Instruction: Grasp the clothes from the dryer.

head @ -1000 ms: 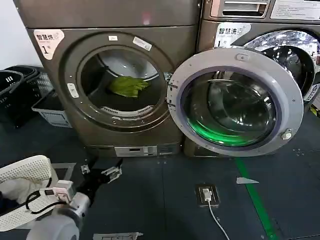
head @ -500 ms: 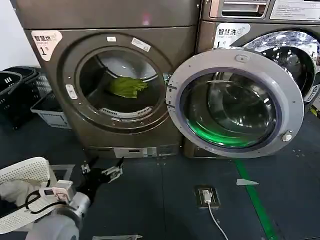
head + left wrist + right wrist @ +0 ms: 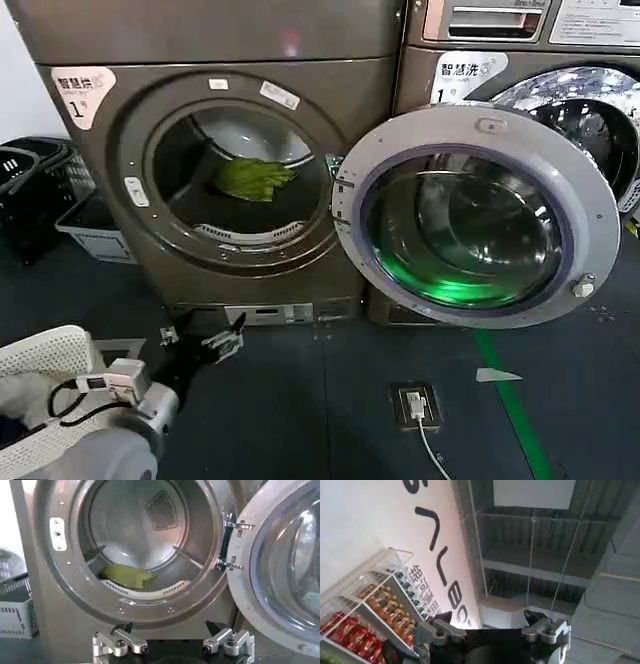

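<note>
Dark floor mats [image 3: 300,420] lie before the machines. Low over them, the left gripper [image 3: 200,338] hangs wide open and empty, facing the dryer [image 3: 120,240]. Beyond its swung-out door [image 3: 480,215], the clothes [image 3: 252,178] rest inside the drum.

The right gripper [image 3: 491,625] points at a ceiling, also open and empty.

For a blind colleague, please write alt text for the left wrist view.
An open dryer holds small yellow-green clothes low in its drum. The left claw is open, in front of and below the opening; the round door is swung wide beside it.
</note>
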Motion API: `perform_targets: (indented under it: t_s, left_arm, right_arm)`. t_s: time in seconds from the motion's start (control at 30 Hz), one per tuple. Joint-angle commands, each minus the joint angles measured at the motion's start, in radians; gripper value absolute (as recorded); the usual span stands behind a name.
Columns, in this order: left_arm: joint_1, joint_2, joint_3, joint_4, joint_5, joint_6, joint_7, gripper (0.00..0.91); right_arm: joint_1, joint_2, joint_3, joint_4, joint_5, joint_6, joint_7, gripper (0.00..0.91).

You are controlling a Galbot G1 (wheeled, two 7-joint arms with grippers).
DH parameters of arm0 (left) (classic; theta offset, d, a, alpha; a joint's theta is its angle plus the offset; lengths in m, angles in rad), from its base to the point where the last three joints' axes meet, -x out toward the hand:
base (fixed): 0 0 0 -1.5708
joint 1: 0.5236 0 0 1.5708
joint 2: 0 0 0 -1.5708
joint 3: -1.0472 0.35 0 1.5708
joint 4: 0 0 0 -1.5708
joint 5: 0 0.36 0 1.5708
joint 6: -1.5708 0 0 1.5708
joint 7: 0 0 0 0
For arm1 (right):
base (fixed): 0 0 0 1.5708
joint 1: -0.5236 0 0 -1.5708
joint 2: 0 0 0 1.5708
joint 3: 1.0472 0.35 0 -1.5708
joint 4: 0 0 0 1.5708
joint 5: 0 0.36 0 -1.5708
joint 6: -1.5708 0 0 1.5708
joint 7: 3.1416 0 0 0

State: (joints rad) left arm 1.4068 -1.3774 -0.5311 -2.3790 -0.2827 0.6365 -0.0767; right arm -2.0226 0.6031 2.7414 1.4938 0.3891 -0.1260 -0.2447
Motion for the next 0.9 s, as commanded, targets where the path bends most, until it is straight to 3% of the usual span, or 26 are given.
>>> perform_targets:
  t_s: [0.03, 0.9]
  left_arm:
    - [0.000, 0.000, 0.010, 0.008, -0.006, -0.056, -0.055, 0.907]
    - [-0.009, 0.013, 0.006, 0.013, -0.010, -0.058, -0.050, 0.907]
  right_arm:
    - [0.000, 0.001, 0.000, 0.001, 0.000, 0.000, -0.001, 0.907]
    - [-0.002, 0.004, 0.001, -0.002, 0.016, 0.023, -0.007, 0.907]
